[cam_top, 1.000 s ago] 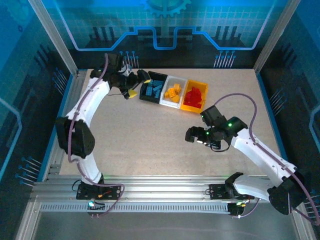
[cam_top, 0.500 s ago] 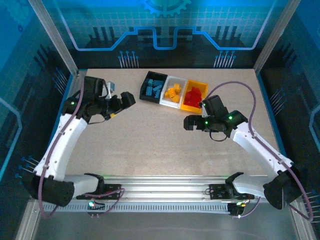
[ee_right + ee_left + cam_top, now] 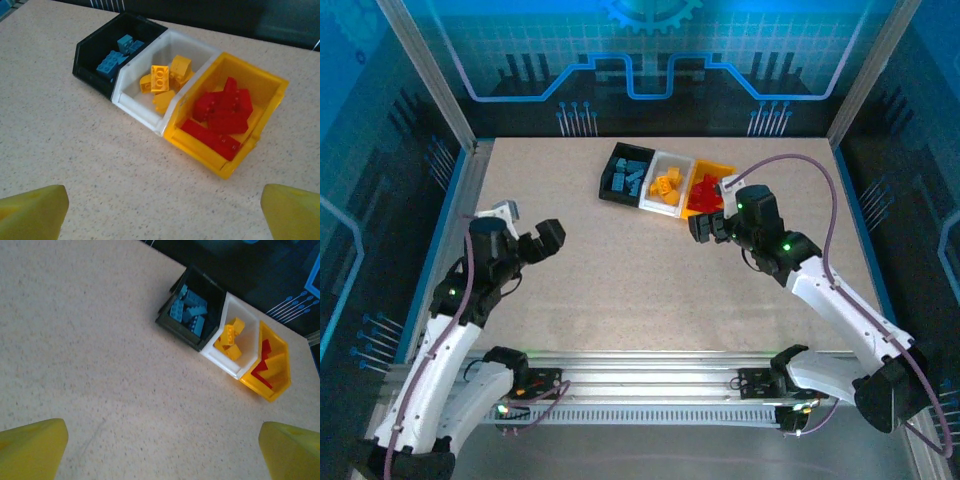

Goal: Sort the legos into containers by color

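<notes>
I'm in a robotics lab test cell, not a home. Aluminium extrusion frame [image 3: 426, 70] boxes me in, blue printed panels [image 3: 760, 40] with circuit and gear graphics for walls, speckled tabletop [image 3: 620, 280], slotted mounting rail [image 3: 650, 385] at the near edge.

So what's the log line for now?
blue legos: black bin | yellow legos: white bin | red legos: yellow bin | left gripper, right gripper: open

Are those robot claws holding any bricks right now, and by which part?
Nothing is held: the left gripper and right gripper are both open and empty.
</notes>
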